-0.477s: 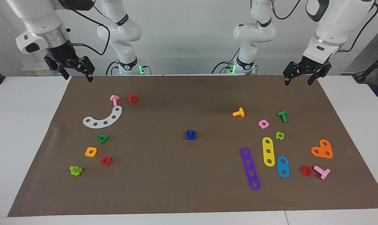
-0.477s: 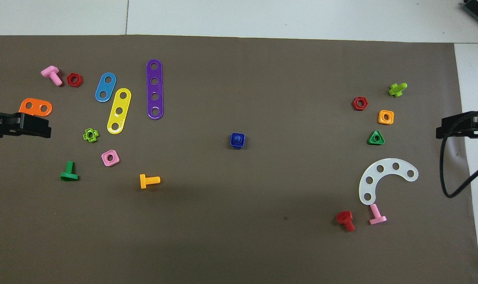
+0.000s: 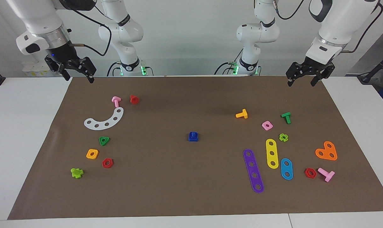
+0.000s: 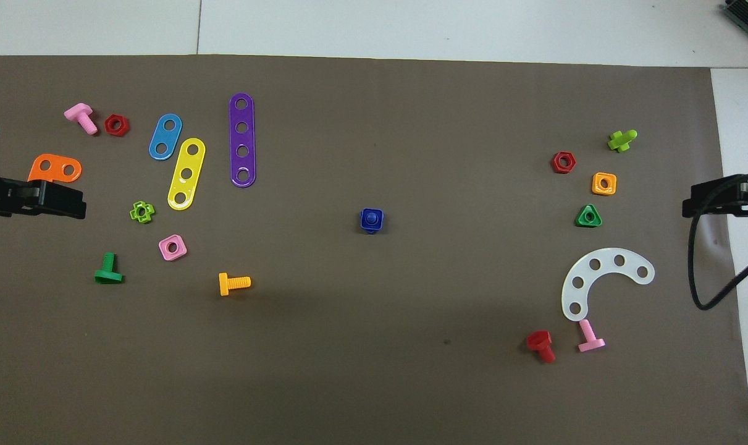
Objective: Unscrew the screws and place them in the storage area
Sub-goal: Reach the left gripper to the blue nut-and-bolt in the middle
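A blue screw point(image 3: 194, 134) stands in the middle of the brown mat, threaded into a blue rounded-square nut point(image 3: 193, 138). Only its stub shows above the nut, and its head is hidden. It also shows in the overhead view point(image 4: 370, 217). My left gripper point(image 3: 301, 83) is open and empty, up in the air over the mat's edge at the left arm's end; it also shows in the overhead view point(image 4: 62, 201). My right gripper point(image 3: 79, 79) is open and empty over the mat's edge at the right arm's end.
Toward the left arm's end lie an orange screw point(image 3: 242, 114), a green screw point(image 3: 286, 117), a pink nut point(image 3: 267, 125), purple point(image 3: 253, 170), yellow and blue strips and an orange heart plate point(image 3: 326, 151). Toward the right arm's end lie a white arc point(image 3: 104, 120), pink and red screws and several nuts.
My left gripper has shifted slightly toward the middle of the mat. The right gripper and the parts on the mat have not moved.
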### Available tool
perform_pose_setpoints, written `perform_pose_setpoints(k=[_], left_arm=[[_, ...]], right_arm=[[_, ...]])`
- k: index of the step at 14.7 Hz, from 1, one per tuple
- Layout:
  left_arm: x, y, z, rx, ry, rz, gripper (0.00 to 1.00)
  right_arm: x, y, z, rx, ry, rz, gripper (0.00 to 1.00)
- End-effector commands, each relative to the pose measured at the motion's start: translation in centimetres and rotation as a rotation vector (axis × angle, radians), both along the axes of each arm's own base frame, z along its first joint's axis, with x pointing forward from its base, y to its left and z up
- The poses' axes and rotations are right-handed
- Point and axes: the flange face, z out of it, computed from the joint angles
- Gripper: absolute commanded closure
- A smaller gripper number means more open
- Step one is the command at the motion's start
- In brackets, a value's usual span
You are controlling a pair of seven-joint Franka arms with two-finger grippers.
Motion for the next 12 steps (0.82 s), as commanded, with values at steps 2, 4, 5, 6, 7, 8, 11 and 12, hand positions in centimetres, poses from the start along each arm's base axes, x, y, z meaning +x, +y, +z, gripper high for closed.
perform_pose_setpoints(k=[2, 4, 5, 6, 7, 8, 11, 12], left_arm=[[-0.7, -5.1, -1.0, -0.097, -0.019, 0.073, 0.02], [-0.3, -8.2, -2.1, -0.151, -0.032, 0.115, 0.02], [0.0, -9.8, -2.9, -0.171, -0.042, 0.129, 0.02], [0.3, -11.8, -3.7, -0.184, -0.050, 0.132, 0.03], [0.8, -13.8, -4.8, -0.189, -0.053, 0.139, 0.03], [1.4, -16.0, -5.9, -0.197, -0.062, 0.160, 0.03], [2.6, -22.0, -10.0, -0.219, -0.094, 0.183, 0.04], [2.6, -23.7, -11.3, -0.221, -0.096, 0.183, 0.07]], right_arm=[[-0.2, 0.0, -0.1, 0.018, -0.007, 0.013, 0.00], [-0.2, 0.0, -0.1, 0.018, -0.007, 0.013, 0.00], [-0.2, 0.0, -0.1, 0.018, -0.007, 0.013, 0.00], [-0.2, 0.0, -0.1, 0.018, -0.007, 0.013, 0.00], [-0.2, 0.0, -0.1, 0.018, -0.007, 0.013, 0.00], [-0.2, 0.0, -0.1, 0.018, -0.007, 0.013, 0.00], [-0.2, 0.0, 0.0, 0.018, -0.009, 0.013, 0.00], [-0.2, 0.0, -0.2, 0.019, -0.006, 0.013, 0.00]])
